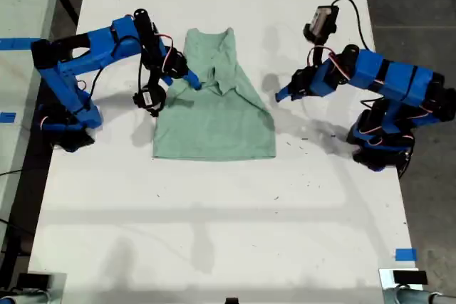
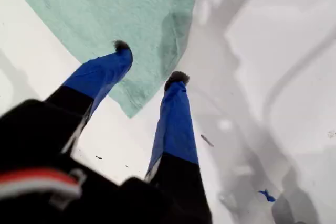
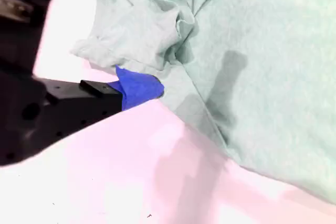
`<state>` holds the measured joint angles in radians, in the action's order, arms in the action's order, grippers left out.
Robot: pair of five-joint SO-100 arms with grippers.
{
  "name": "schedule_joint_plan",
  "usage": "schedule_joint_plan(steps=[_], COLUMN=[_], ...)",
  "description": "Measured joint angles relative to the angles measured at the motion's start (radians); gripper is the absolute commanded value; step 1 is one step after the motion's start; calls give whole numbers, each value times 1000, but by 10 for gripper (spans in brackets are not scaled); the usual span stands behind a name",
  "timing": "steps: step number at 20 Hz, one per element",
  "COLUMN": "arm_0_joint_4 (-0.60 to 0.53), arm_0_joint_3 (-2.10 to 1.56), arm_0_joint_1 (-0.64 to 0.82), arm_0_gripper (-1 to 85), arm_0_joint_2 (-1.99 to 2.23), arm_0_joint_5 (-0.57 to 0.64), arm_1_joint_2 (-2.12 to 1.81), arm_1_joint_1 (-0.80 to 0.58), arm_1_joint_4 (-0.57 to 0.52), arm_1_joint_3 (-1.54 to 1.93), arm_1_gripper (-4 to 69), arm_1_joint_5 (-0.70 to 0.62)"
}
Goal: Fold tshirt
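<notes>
White bench [image 1: 214, 233] fills most of the exterior view, w/ dark floor down both sides and bits of blue tape [image 1: 405, 254] near that view's lower right. No containers on it, nothing holding anything.

The tshirt [image 1: 214, 122] lies flat around the bench centre, slightly toward the exterior view's top. It's partly folded: both sleeve sides are turned in over the chest, so the upper part is narrow and the hem end is wider and squared off. Hem edge runs straight across, facing the exterior view's bottom.

My first gripper [image 2: 149, 61] sits just off the shirt's edge on the exterior view's right, jaws spread apart and holding nothing; in its wrist view one fingertip [image 2: 122, 46] is over the cloth and the other over bare bench (can't tell if either touches).

My second gripper [image 1: 192, 80] is on the exterior view's left, tip at the bunched fold below the collar. Only one blue finger [image 3: 137, 88] shows in its wrist view, pressed against the crumpled cloth, so I cannot tell whether it's clamped or released.

Open room: wide bare bench below the hem, a clear strip above the collar, narrower margins beside each arm base.
</notes>
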<state>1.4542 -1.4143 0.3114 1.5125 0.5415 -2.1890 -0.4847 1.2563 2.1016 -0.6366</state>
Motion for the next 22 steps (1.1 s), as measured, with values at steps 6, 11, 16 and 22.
schedule_joint_plan(steps=[6,11,16,22], arm_0_joint_4=[-48,-40,-38,-41], arm_0_joint_3=[-249,-324,-364,-364], arm_0_joint_1=[-133,-224,-249,-250], arm_0_gripper=[290,293,292,291], arm_0_joint_2=[169,201,241,249], arm_0_joint_5=[-152,-245,-285,-291], arm_1_joint_2=[12,143,273,482], arm_1_joint_1=[69,140,158,176], arm_1_joint_4=[-2,-38,-89,-189], arm_1_joint_3=[0,0,0,-5], arm_1_gripper=[191,233,233,222], arm_1_joint_5=[17,17,17,38])
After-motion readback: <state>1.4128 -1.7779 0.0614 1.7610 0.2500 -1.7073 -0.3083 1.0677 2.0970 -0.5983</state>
